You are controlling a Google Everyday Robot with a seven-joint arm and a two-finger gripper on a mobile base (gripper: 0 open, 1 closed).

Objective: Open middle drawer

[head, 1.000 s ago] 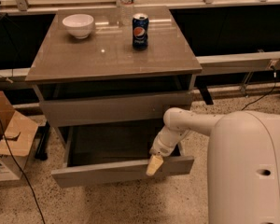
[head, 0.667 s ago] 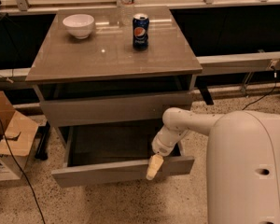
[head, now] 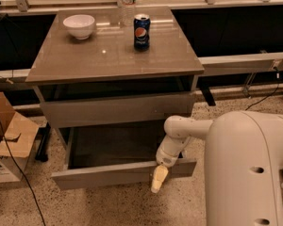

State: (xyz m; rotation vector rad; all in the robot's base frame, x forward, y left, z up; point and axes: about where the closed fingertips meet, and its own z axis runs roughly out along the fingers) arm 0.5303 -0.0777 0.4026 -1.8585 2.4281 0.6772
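Most of the job looks done for you: the middle drawer (head: 108, 174) is pulled well out, its dark inside showing below the shut upper front (head: 118, 109). Your pincer (head: 159, 178) hangs at that drawer front's top edge, right of middle. You cannot tell whether it is spread or pinching. Some more pulling seems left.

Dim, warm-tinted light, mostly from overhead. Bench (head: 75, 67) top carries soft glare streaks + one small bright spot near its centre. Recess under the top & inside of the middle drawer (head: 104, 174) sit in deep shadow, detail lost. White arm shell (head: 247, 168) is the brightest area, nearly washed out. End effector (head: 159, 178), pale yellow, hangs at the drawer's front edge, evenly lit. Background either side goes black.
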